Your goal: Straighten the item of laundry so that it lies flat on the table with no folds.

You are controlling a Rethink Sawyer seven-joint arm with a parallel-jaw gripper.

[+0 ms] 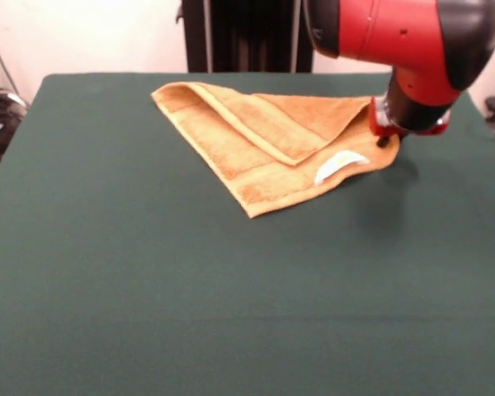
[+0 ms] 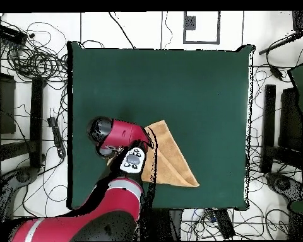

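The item of laundry, an orange-tan towel (image 1: pixel 264 140), lies folded over into a rough triangle on the far part of the dark green table (image 1: pixel 148 289). One layer is doubled back over the other, and a white label loop (image 1: pixel 340 163) shows near its right corner. My gripper (image 1: pixel 386 140) is down at that right corner, right at the towel's edge, under the red and black wrist. In the overhead view the towel (image 2: pixel 172 161) lies near the table's (image 2: pixel 179 82) bottom edge. The arm (image 2: pixel 119 135) covers its left part and hides the gripper.
The black pedestal (image 1: pixel 247 33) stands behind the table's far edge. In the overhead view, cables (image 2: pixel 34 60) and dark equipment stands (image 2: pixel 271 126) surround the table on the floor.
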